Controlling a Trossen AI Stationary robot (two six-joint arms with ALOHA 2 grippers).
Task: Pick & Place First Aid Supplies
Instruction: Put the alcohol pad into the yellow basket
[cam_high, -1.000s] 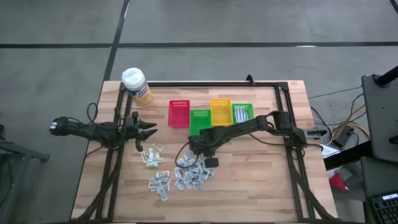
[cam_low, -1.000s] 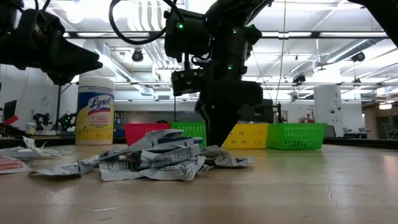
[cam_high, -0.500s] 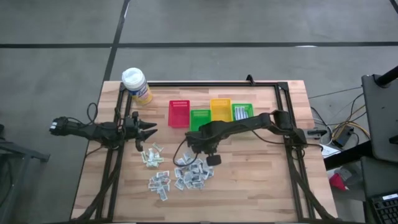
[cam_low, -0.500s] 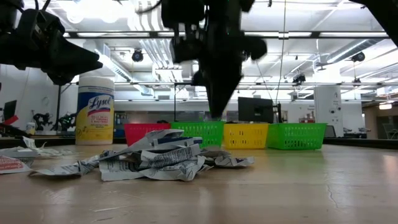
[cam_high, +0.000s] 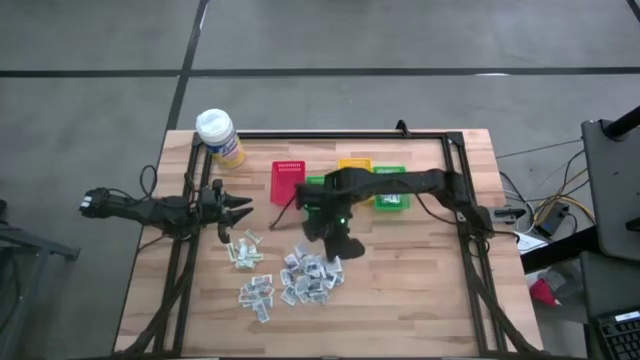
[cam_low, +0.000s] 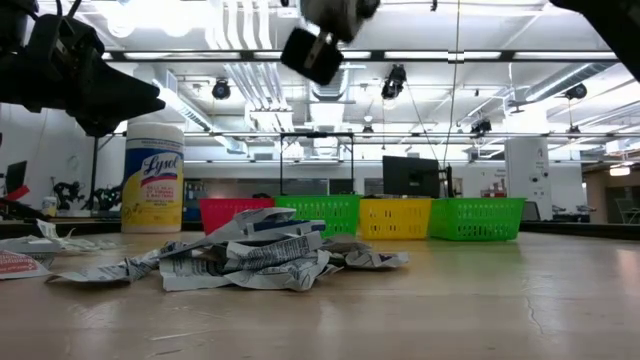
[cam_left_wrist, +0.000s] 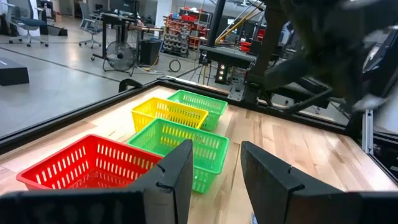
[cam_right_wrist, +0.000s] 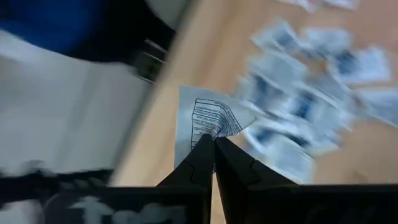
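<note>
1. The right gripper (cam_right_wrist: 213, 149) has its two dark fingers pressed together on the lower edge of a small white printed paper packet (cam_right_wrist: 202, 124), which stands up from the fingertips in the centre of the right wrist view.
2. In the high view the right arm (cam_high: 400, 185) reaches from the right side of the frame towards the centre, its gripper end (cam_high: 335, 240) above the upper right edge of the heap.
3. The loose heap of crinkly white and blue-striped first aid packets (cam_high: 305, 278) lies on the wooden table (cam_high: 420, 290), in the lower centre of the high view; a smaller cluster of pale packets (cam_high: 243, 252) sits just to its upper left.
4. In the low view the same heap (cam_low: 250, 255) fills the lower left of the frame.
5. The left gripper (cam_high: 240, 212) hovers at the left of the high view, above the smaller cluster; its fingers (cam_left_wrist: 171, 180) stand apart with nothing between them.
6. A red plastic mesh bin (cam_high: 287, 182), a green bin (cam_left_wrist: 180, 146), a yellow bin (cam_left_wrist: 168, 112) and a second green bin (cam_high: 392, 200) stand in a row at the upper centre of the high view.
7. A yellow wipes canister with a white cap (cam_high: 220, 135) stands at the table's upper left corner.
</note>
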